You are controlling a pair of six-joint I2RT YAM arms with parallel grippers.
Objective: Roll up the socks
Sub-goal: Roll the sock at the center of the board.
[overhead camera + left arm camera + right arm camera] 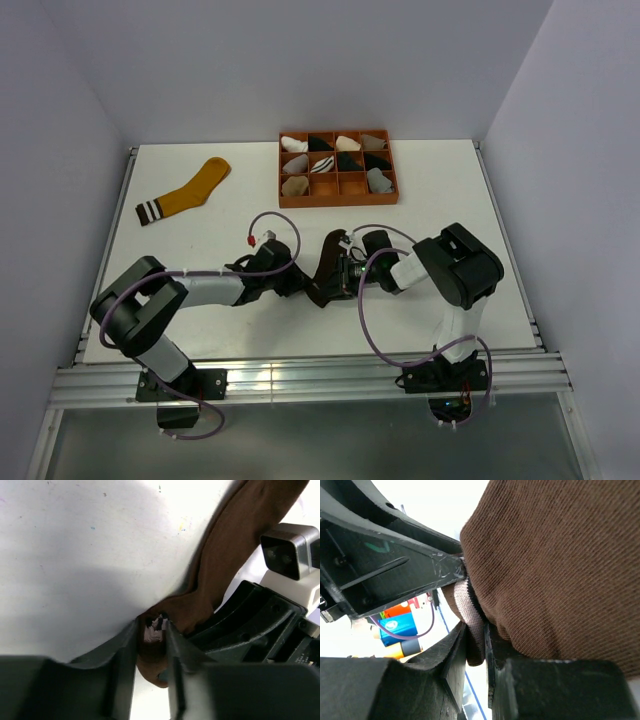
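Dark brown sock (327, 265) is being held between both grippers at the middle of the table (450, 200). Right gripper (475, 630) is clamping its striped cuff (465, 600). Left gripper (152, 630) is pinching the cuff too. From above, the arms are hiding the fingertips.

**Centre blocked, flanks open**

The left hand (303, 278) and right hand (352, 274) meet head-on at mid-worktop (450, 190). Both are pinched on the dark brown sock (328, 268), so there is no passage between them. Purple cables (272, 214) arch over both forearms. The compartment tray (338, 201) walls off the far centre, and the mustard sock (185, 195) lies far left. Bare worktop gives room along the right side.
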